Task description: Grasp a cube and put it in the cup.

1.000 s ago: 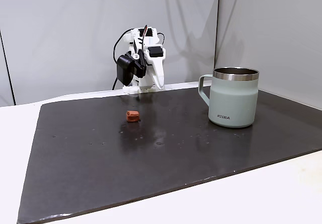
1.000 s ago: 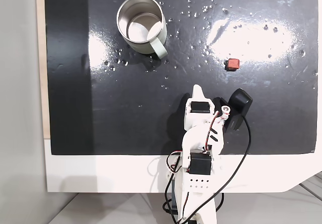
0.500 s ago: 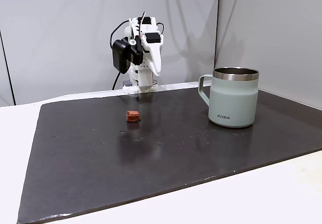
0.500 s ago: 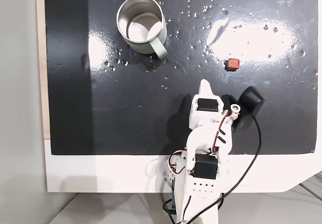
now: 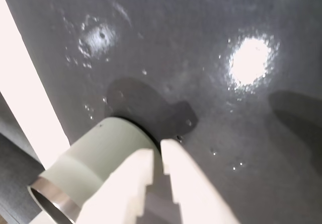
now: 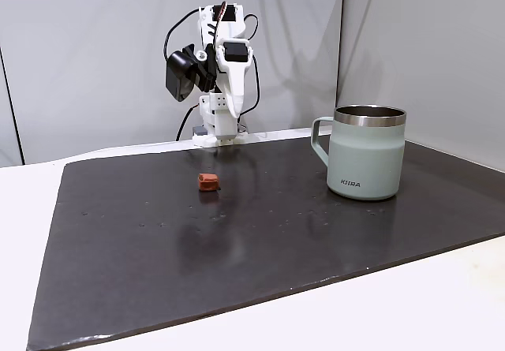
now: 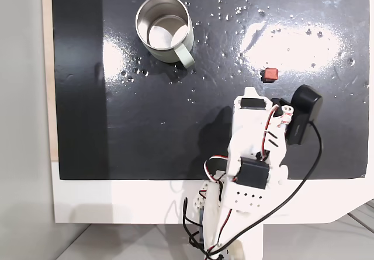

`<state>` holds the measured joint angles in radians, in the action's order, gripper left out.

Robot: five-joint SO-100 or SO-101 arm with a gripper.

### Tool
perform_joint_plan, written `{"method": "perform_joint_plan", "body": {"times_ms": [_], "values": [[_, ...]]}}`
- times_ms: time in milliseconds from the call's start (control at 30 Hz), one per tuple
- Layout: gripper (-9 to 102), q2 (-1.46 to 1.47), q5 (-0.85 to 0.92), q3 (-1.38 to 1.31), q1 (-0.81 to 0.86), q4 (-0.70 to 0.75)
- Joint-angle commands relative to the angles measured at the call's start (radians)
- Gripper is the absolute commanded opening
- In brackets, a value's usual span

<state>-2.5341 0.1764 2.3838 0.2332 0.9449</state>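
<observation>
Claw (image 5: 162, 151) fingers sit nearly together, gripping nothing, raised above the dark mat (image 6: 260, 248). The small reddish cube (image 6: 207, 181) lies on the mat in front of the arm's base, well apart from the green cup (image 6: 367, 162).

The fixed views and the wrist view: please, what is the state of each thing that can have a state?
Tiny reddish-brown cube: resting on the dark mat, not held.
Pale sage-green steel-rimmed mug: upright, looks empty, handle toward the arm.
White end effector: nearly shut, holding nothing, raised above the mat.
Dark glossy mat: flat, speckled with small droplets.
</observation>
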Motion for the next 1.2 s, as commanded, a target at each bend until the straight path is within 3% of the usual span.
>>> {"method": "perform_joint_plan", "body": {"times_ms": [0, 633, 933, 1167], "values": [[0, 0.1, 0.032, -0.146, 0.043, 0.009], [0, 0.699, 0.239, -0.511, 0.137, 0.058], [1, 0.733, 0.276, -0.531, 0.153, 0.067], [15, 0.758, 0.276, -0.538, 0.167, 0.084]]}}
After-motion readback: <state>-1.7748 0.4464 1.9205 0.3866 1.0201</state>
